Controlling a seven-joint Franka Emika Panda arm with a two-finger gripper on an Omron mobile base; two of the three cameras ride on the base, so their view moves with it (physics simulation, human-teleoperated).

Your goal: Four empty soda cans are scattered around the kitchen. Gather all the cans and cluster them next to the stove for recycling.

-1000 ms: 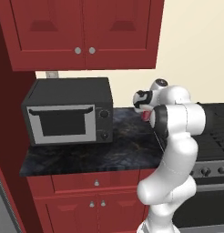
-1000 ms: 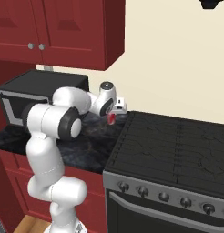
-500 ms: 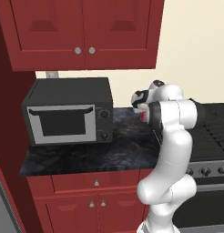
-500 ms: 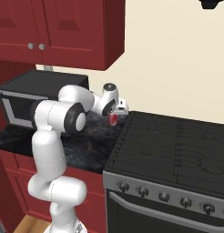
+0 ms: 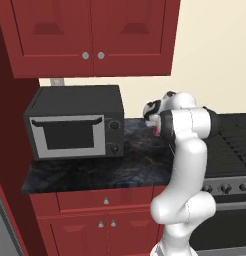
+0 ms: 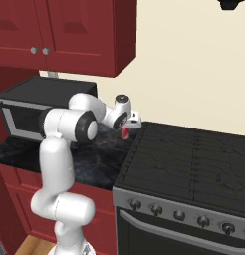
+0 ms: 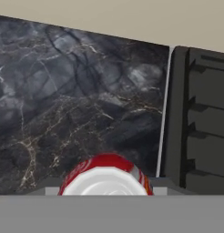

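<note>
hand [image 6: 126, 130] closed on red soda can [image 7: 106, 175], silver top in hand view, beside stove [image 6: 194, 159]

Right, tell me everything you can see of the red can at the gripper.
The soda can is a small red cylinder with white streaks on its side and a silver top, metal by the look of it. In the hand view its top faces the camera, low between the fingers. In the right base view it hangs as a red spot below the gripper, above the black marbled countertop beside the stove. The shut gripper holds it; whether its base touches the counter cannot be told.
</note>
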